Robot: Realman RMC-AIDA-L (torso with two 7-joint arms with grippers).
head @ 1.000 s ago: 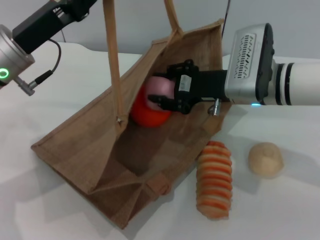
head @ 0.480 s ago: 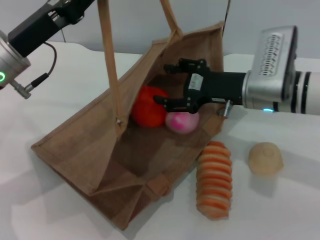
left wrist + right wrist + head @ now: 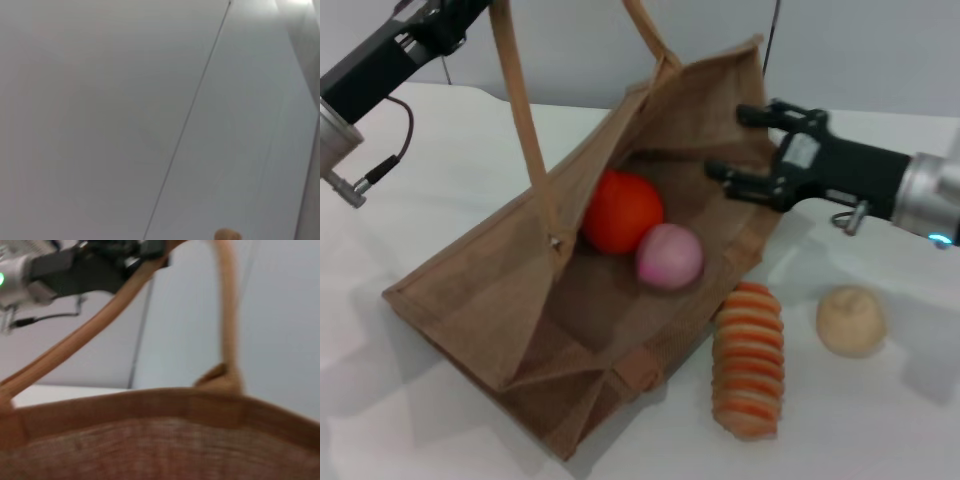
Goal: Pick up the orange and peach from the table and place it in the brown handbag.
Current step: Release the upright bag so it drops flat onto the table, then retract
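Note:
The brown handbag (image 3: pixel 490 290) lies on the white table with its mouth held open. The orange (image 3: pixel 622 210) and the pink peach (image 3: pixel 670 256) rest inside it, touching each other. My right gripper (image 3: pixel 730 141) is open and empty, just outside the bag's right rim, above and to the right of the peach. My left gripper (image 3: pixel 131 260) is up at the far left and holds one bag handle (image 3: pixel 520 120) raised; the right wrist view shows it shut on the strap. The right wrist view also shows the bag's rim (image 3: pixel 150 407) close up.
An orange-and-cream striped bread (image 3: pixel 750 360) lies on the table just right of the bag's front corner. A pale beige bun (image 3: pixel 851 320) sits further right, below my right arm. The second handle (image 3: pixel 645 20) stands up at the back.
My right gripper opened and let go of the peach, then drew back to the right out of the bag. The peach dropped and settled beside the orange.

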